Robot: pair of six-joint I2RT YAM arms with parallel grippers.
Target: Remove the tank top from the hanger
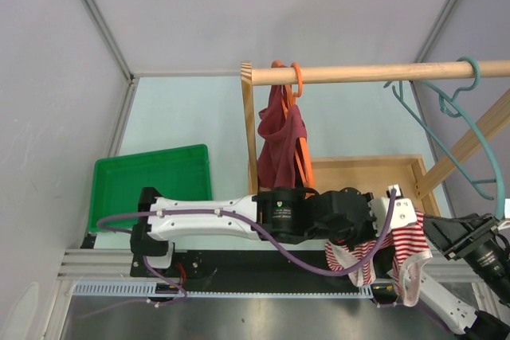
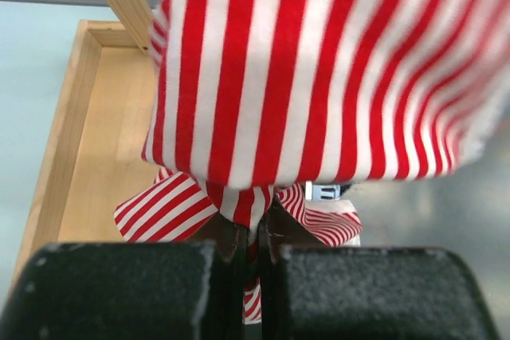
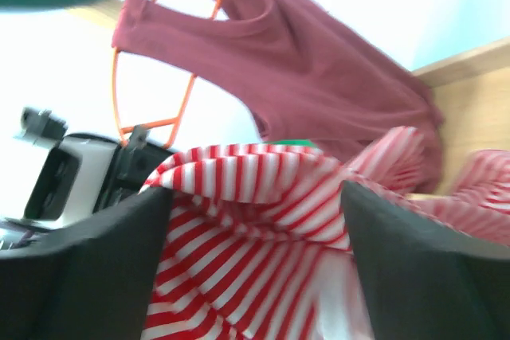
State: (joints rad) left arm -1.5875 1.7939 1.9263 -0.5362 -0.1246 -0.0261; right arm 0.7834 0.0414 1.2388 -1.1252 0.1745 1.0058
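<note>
A red-and-white striped tank top (image 1: 405, 238) hangs bunched between my two arms, low at the front right. It is apart from the teal hanger (image 1: 488, 141), which hooks on the wooden rod (image 1: 374, 73) at the far right. My left gripper (image 2: 255, 232) is shut on a fold of the striped top (image 2: 319, 77). It shows in the top view (image 1: 362, 235) at the cloth's middle. My right gripper (image 3: 255, 220) is open, its fingers wide apart, with striped cloth (image 3: 239, 197) draped between and over them. In the top view the cloth hides only its fingertips.
A maroon tank top (image 1: 279, 145) hangs on an orange hanger (image 1: 299, 77) at the rod's left end. The rack's wooden base tray (image 1: 358, 173) lies behind my grippers. A green bin (image 1: 151, 181) stands at the left. The rack post (image 1: 249, 125) is upright.
</note>
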